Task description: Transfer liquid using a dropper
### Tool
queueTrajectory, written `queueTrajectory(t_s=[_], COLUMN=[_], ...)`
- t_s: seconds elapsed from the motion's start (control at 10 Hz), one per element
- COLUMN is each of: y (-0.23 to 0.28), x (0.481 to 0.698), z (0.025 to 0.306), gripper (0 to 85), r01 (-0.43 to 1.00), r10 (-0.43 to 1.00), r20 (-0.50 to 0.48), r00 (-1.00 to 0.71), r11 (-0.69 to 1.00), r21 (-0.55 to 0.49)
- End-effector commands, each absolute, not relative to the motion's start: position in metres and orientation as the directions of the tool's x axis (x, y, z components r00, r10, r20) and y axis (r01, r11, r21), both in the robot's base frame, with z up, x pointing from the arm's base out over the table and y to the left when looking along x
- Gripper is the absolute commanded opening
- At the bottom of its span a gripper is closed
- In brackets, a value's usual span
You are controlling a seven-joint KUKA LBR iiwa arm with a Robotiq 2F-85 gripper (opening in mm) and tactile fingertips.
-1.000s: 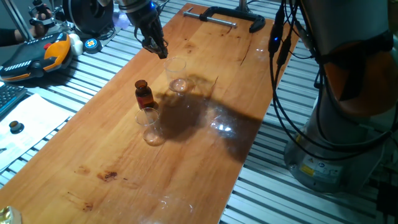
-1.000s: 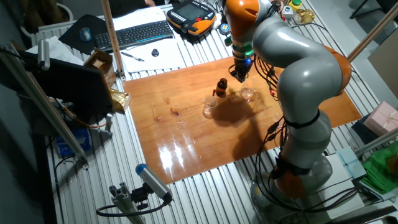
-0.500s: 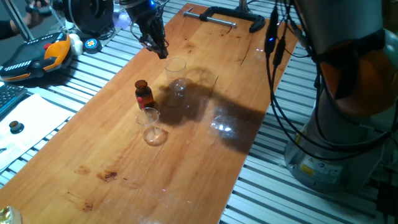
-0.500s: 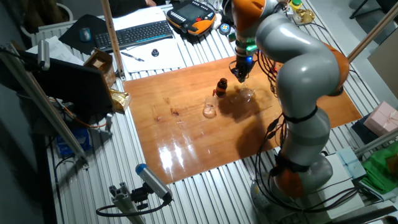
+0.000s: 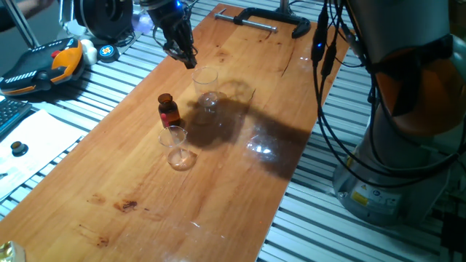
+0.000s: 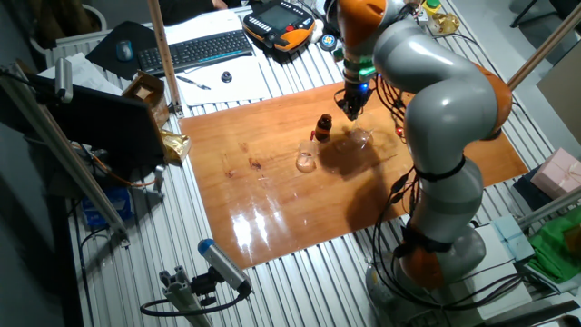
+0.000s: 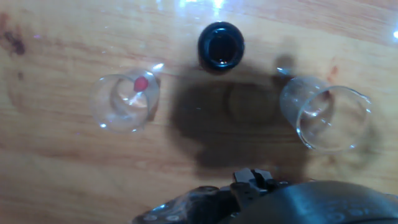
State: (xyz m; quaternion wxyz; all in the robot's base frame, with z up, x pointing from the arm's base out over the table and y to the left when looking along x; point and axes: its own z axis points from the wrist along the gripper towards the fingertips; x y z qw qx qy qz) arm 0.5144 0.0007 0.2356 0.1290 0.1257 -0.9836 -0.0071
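Clear dropper [image 7: 138, 87] leaning in left beaker [image 7: 124, 102], reddish end uppermost, claw [image 5: 191, 62] shut, hovering above.

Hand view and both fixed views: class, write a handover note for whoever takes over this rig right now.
Gripper: raised over the table, nothing visibly held; jaws shut.
Dropper: leans inside the left beaker of the hand view, reddish end at the rim.
Brown bottle: uncapped, roughly between that and the other beaker.
Done: no transfer evident.
Left: probably grasp dropper, draw liquid, transfer.
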Motion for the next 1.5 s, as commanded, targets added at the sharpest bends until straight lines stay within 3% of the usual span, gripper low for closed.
queueTrajectory(t_s=[0.0,0.2,0.5,0.8,1.4], y=[0.001,0.001,0.037,0.060,0.085], x=[0.514,0.514,0.538,0.564,0.580], z=[0.236,0.236,0.246,0.238,0.191], gripper=[0.7,0.7,0.7,1.3,24.7], r01=[-0.247,-0.217,-0.181,-0.201,-0.210], r10=[-0.253,-0.229,-0.186,-0.200,-0.206], r20=[0.243,0.245,0.276,0.305,0.256], r00=[-0.936,-0.942,-0.943,-0.931,-0.945], r11=[0.967,0.973,0.983,0.979,0.978], r21=[0.052,0.075,0.044,0.029,0.012])
